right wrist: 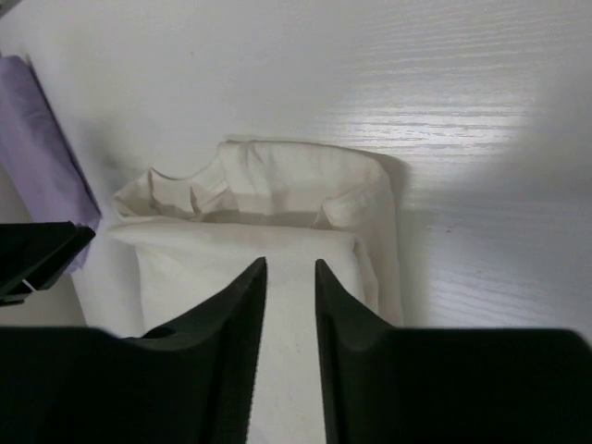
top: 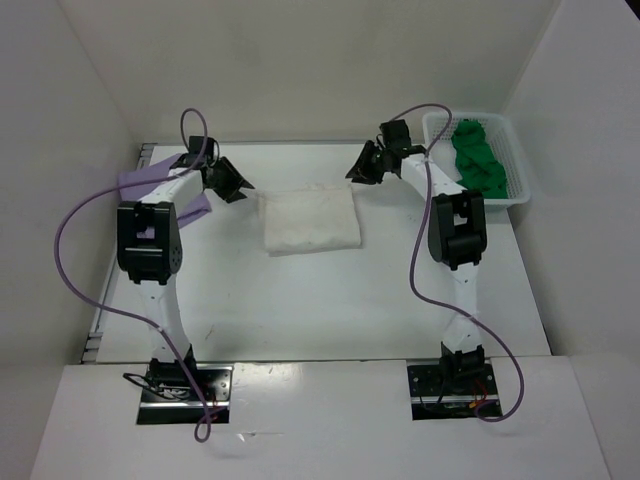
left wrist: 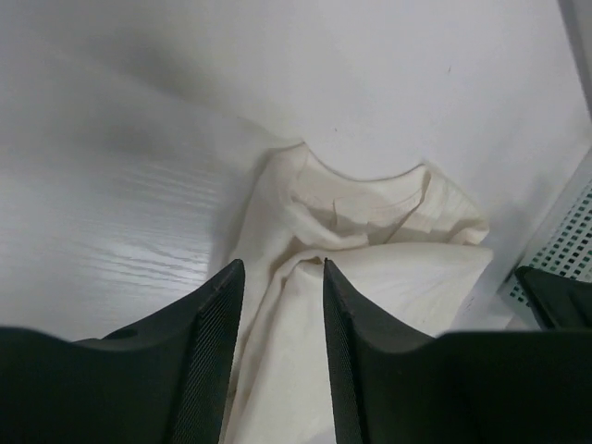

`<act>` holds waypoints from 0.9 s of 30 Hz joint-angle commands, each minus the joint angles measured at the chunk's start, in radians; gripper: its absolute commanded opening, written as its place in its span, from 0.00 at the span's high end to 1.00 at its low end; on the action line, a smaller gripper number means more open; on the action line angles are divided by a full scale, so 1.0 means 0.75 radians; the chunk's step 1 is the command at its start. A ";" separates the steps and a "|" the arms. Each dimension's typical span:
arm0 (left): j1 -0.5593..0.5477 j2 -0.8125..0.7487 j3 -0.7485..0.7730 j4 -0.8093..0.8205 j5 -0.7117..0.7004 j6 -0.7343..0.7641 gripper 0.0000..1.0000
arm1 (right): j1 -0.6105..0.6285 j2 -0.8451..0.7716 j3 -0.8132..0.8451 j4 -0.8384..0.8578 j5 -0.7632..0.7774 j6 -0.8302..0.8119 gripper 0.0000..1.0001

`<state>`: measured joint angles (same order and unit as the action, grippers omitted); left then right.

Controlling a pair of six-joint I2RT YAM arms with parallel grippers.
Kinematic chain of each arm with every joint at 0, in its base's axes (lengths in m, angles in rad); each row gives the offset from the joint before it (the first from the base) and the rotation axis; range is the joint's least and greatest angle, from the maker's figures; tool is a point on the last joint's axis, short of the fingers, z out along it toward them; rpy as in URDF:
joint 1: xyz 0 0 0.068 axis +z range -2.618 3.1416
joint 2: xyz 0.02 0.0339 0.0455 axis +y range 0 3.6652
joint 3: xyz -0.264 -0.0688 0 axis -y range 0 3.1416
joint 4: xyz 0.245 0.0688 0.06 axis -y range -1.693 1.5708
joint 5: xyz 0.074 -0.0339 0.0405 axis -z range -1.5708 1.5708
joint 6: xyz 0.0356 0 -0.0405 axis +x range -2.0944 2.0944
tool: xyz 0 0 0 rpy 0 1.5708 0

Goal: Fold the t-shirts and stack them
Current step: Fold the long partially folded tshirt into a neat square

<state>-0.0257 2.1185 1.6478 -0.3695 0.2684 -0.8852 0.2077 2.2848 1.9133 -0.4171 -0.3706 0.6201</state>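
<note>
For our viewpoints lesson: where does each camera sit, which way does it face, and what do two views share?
Top external: above, behind the bases, looking down at the table; both arms show.
Left wrist: on the left arm, facing the cream t-shirt past its own fingers.
Right wrist: on the right arm, facing that shirt from the opposite side, past its fingers.
Shared: both wrist views show the cream t-shirt's collar.
</note>
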 commanded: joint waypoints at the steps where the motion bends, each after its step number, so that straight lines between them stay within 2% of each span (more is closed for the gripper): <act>1: 0.055 -0.145 -0.060 0.116 0.041 -0.049 0.53 | -0.015 -0.029 0.126 -0.043 -0.029 -0.035 0.66; 4: 0.008 -0.253 -0.105 0.145 0.125 -0.061 0.54 | -0.003 -0.083 0.126 -0.086 -0.030 -0.084 0.54; 5: -0.055 -0.268 -0.119 0.145 0.153 -0.047 0.54 | -0.003 -0.101 0.126 -0.098 -0.017 -0.099 0.53; 7: -0.135 -0.290 -0.176 0.159 0.188 -0.047 0.55 | 0.034 -0.191 0.022 -0.078 0.013 -0.135 0.52; 8: -0.218 -0.317 -0.269 0.212 0.200 -0.063 0.55 | 0.048 -0.228 -0.089 -0.058 0.044 -0.135 0.50; 9: -0.254 -0.317 -0.321 0.247 0.201 -0.063 0.55 | 0.062 -0.264 -0.155 -0.023 0.044 -0.135 0.53; 11: -0.305 -0.317 -0.409 0.310 0.201 -0.078 0.55 | 0.101 -0.318 -0.256 0.081 0.018 -0.119 0.67; 12: -0.317 -0.299 -0.484 0.323 0.201 -0.090 0.55 | 0.114 -0.318 -0.321 0.114 -0.043 -0.107 0.79; 14: -0.317 -0.272 -0.569 0.382 0.247 -0.104 0.57 | 0.126 -0.237 -0.322 0.137 -0.099 -0.107 0.89; 15: -0.317 -0.272 -0.605 0.398 0.248 -0.104 0.57 | 0.140 -0.196 -0.269 0.113 -0.142 -0.107 0.96; 16: -0.317 -0.272 -0.654 0.399 0.248 -0.104 0.57 | 0.140 -0.155 -0.242 0.112 -0.170 -0.107 0.98; 21: -0.330 -0.272 -0.720 0.415 0.248 -0.080 0.57 | 0.140 0.134 0.017 0.112 -0.389 -0.066 0.99; 25: -0.330 -0.286 -0.786 0.441 0.248 -0.080 0.57 | 0.140 0.367 0.356 0.017 -0.389 -0.035 0.99; 27: -0.330 -0.325 -0.800 0.441 0.272 -0.094 0.55 | 0.153 0.473 0.453 -0.088 -0.357 -0.051 0.99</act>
<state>-0.2726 1.9133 1.0813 -0.0433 0.4774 -0.9730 0.3183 2.5816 2.1223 -0.4080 -0.6376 0.5919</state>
